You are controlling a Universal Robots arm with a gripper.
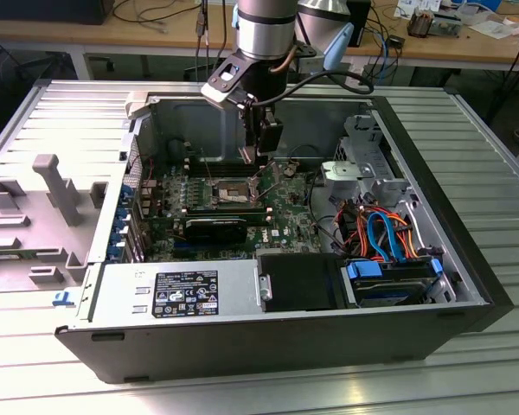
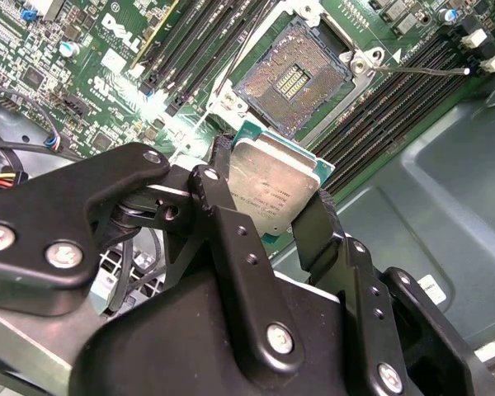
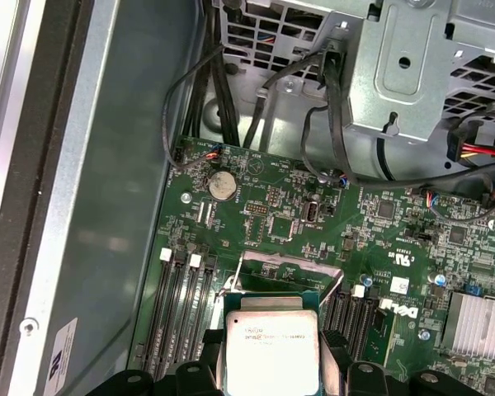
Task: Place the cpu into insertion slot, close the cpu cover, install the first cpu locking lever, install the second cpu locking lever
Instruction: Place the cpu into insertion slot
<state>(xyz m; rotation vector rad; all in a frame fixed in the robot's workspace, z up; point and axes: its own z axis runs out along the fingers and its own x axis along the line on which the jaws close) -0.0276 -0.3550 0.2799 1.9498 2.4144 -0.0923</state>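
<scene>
Arm (image 1: 264, 30): 1 arm, its silver end segment upright, entering from above in the exterior view.
Wrist (image 1: 261, 86): pointing straight down.
Gripper (image 1: 261, 156): black, 2 fingers, tips lowest.
Fingers (image 2: 313, 224): pressed against 2 opposite edges of the cpu (image 2: 268, 181), 1 finger per side in both wrist views.
Grip: the cpu spans the fingertips, metal top facing the wrist.

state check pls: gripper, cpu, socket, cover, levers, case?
gripper: shut on cpu
cpu: held clear of socket, not seated
socket: empty, contacts exposed
cover: swung up, open
levers: unlatched, sticking up
case: on its side, panel off
</scene>
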